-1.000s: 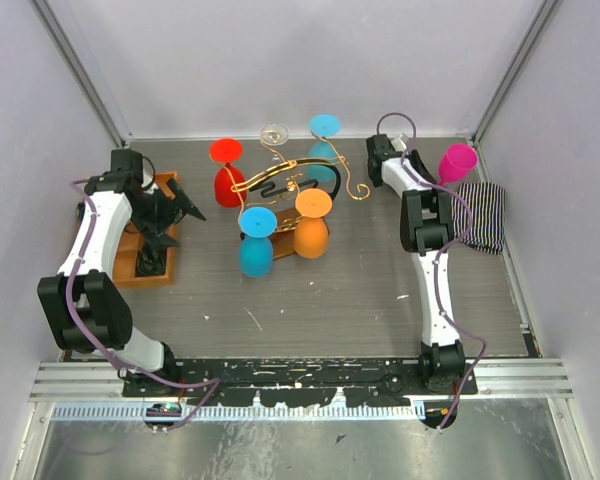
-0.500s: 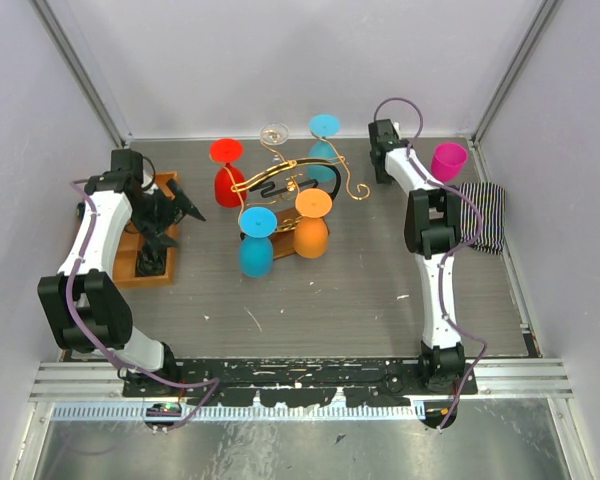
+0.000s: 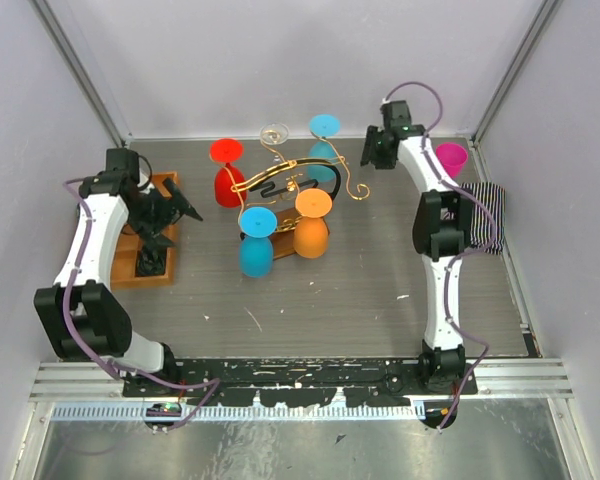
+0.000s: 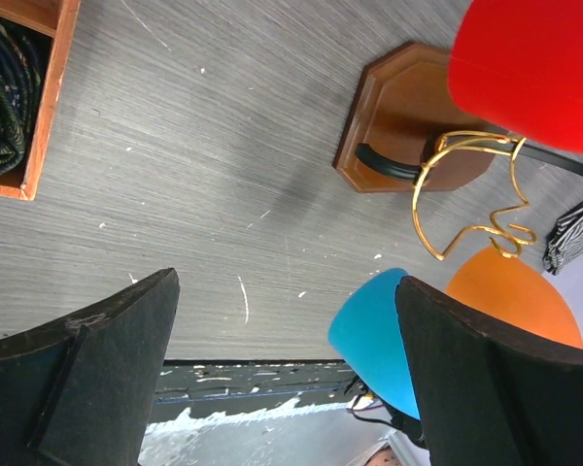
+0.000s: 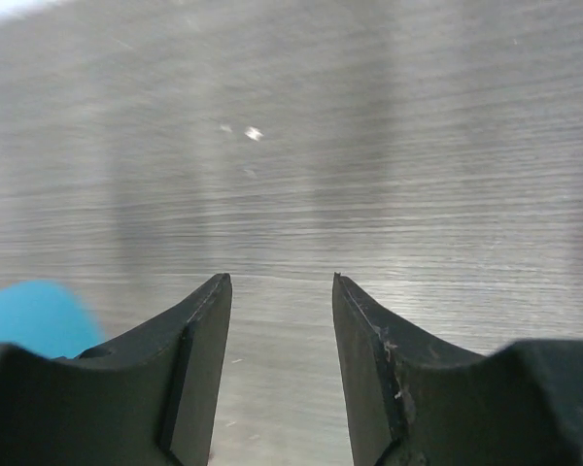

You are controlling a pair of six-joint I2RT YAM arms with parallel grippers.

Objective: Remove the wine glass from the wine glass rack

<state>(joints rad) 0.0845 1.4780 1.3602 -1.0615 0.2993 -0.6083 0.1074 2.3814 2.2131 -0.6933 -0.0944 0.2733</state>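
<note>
The left jaws stand wide and empty, above the counter (image 3: 360,290) at the right edge of the brown tray (image 3: 130,268), well apart from the rack. The right jaws are parted by a moderate gap, with only bare counter between them. They sit at the rear of the counter, between the wine glass rack (image 3: 290,183) and the pink glass (image 3: 451,160). The rack stands mid-counter on its wooden base (image 4: 408,126). A red glass (image 3: 226,180), blue glass (image 3: 256,250), orange glass (image 3: 311,235) and turquoise glass (image 3: 325,150) hang from it bowl-down. A clear glass (image 3: 274,134) shows at its rear. The pink glass stands upright on the counter, off the rack, just beside a striped cloth (image 3: 483,215).
</note>
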